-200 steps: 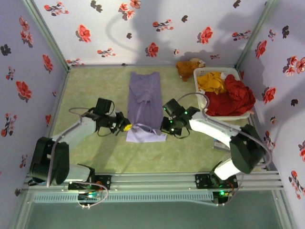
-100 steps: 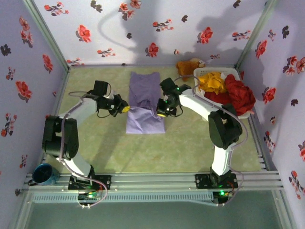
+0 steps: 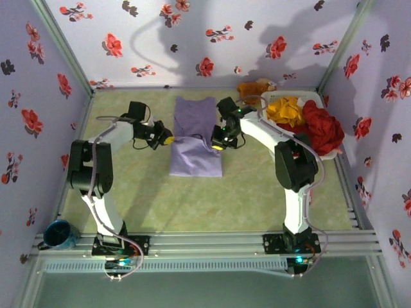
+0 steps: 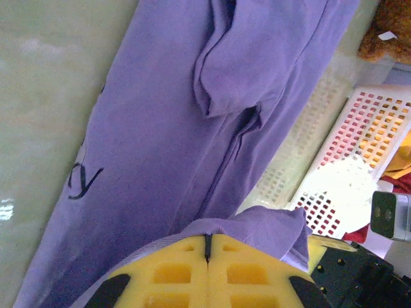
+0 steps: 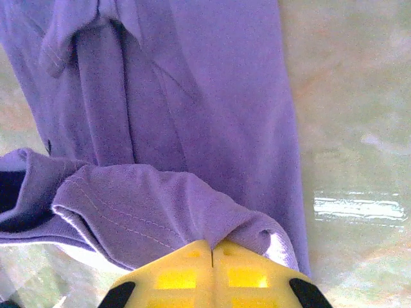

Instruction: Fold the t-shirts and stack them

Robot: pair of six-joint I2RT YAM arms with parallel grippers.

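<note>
A lavender-purple t-shirt (image 3: 196,138) lies lengthwise in the middle of the table, its near end lifted and doubled back over itself. My left gripper (image 3: 168,138) is shut on the shirt's left hem corner (image 4: 257,221). My right gripper (image 3: 218,145) is shut on the right hem corner (image 5: 192,205). Both yellow jaws pinch purple cloth between them, and the flat body of the shirt (image 4: 160,128) (image 5: 192,77) stretches away beneath. A red t-shirt (image 3: 314,131) and an orange-yellow t-shirt (image 3: 286,110) sit piled in the basket at the right.
The white plastic basket (image 3: 273,97) (image 4: 366,141) stands at the back right beside a brown plush toy (image 3: 253,88) (image 4: 388,29). A blue mug (image 3: 58,234) sits at the near left edge. Floral walls close in the table on three sides.
Both grippers have carried the shirt's near hem away from the arm bases, toward the back wall, folding the lower half over the upper half. The arms are now stretched farther out.
</note>
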